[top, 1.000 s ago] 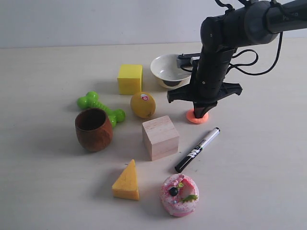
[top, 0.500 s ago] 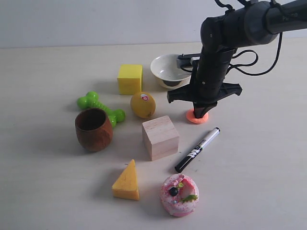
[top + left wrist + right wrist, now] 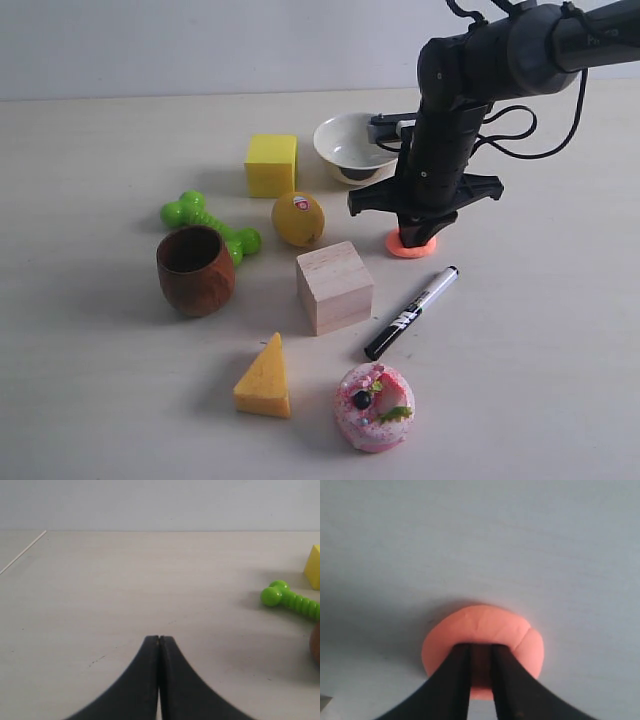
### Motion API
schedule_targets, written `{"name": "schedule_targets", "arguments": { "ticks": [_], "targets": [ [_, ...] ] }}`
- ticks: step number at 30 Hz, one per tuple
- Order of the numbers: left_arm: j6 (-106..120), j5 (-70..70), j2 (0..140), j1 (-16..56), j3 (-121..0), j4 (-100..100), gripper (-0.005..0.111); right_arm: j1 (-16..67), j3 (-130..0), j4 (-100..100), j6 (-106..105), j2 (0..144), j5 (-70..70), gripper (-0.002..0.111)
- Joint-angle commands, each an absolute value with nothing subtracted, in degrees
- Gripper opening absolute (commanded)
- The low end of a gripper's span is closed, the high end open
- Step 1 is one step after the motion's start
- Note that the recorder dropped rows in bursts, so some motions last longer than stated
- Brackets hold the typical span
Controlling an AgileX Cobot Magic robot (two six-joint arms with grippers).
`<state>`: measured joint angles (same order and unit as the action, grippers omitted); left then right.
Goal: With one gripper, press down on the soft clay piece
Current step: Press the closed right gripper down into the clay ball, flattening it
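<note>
just lemon sticker (image 3: pixel 301 203), unreadable, claw (image 3: pixel 480 649) on clay (image 3: pixel 487 626)

Pale table (image 3: pixel 100 400), clay (image 3: pixel 405 249), marker (image 3: pixel 412 312), donut (image 3: pixel 374 407), wooden cube (image 3: pixel 334 287)

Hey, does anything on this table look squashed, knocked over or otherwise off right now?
Only the soft clay piece stands out. It is squashed into a flat disc with a crease near one edge, and the right gripper is pressing down on it with its tips slightly parted. Nothing else looks tipped, spilled or damaged.
</note>
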<state>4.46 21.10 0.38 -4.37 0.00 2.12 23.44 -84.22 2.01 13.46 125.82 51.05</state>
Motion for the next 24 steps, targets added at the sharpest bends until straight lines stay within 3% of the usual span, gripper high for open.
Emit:
{"name": "schedule_targets", "arguments": {
  "ticks": [1, 24],
  "targets": [
    [4.36, 20.64, 0.00, -4.06, 0.00, 2.24, 0.000, 23.35, -83.20, 1.52, 13.10, 128.89, 50.63, 0.025],
    [4.36, 20.64, 0.00, -4.06, 0.00, 2.24, 0.000, 23.35, -83.20, 1.68, 13.10, 128.66, 50.78, 0.026]
  ]
}}
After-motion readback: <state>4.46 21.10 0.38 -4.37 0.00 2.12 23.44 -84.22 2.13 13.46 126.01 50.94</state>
